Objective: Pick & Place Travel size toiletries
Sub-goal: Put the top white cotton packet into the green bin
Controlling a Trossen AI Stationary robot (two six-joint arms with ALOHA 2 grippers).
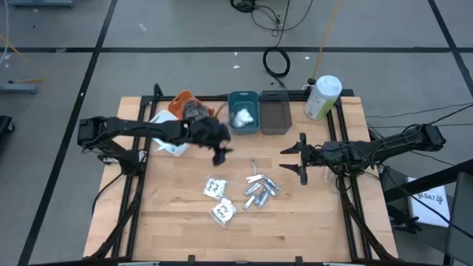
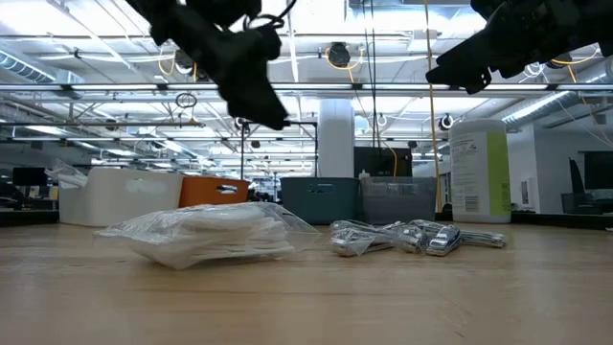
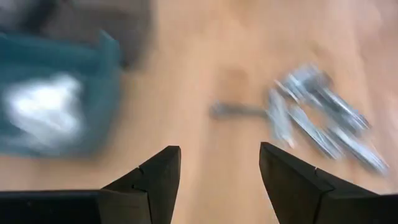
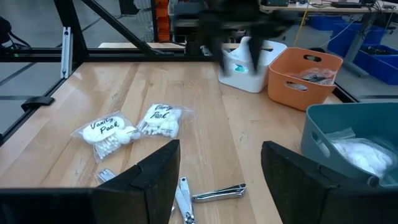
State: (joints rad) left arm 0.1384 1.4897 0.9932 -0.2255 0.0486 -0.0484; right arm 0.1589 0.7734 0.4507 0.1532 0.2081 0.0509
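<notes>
We see two white clear-wrapped packets (image 1: 219,199) and a cluster of small silver pieces (image 1: 259,190) lying mid-table. The left gripper (image 1: 220,152) hangs above them, jaws apart and empty, and the right gripper (image 1: 300,159) waits, also apart, just right of the cluster. We judge the packets light, soft and slippery, best pinched across the bulging middle, while the silver pieces look stiff and thin, best taken across their narrow width.

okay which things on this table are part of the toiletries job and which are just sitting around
Part of the job:
- two Vanity Pack packets
- pile of silver pieces
- white packet in the teal bin
- left gripper, right gripper, both open and empty

Just sitting around:
- white-and-green bottle
</notes>
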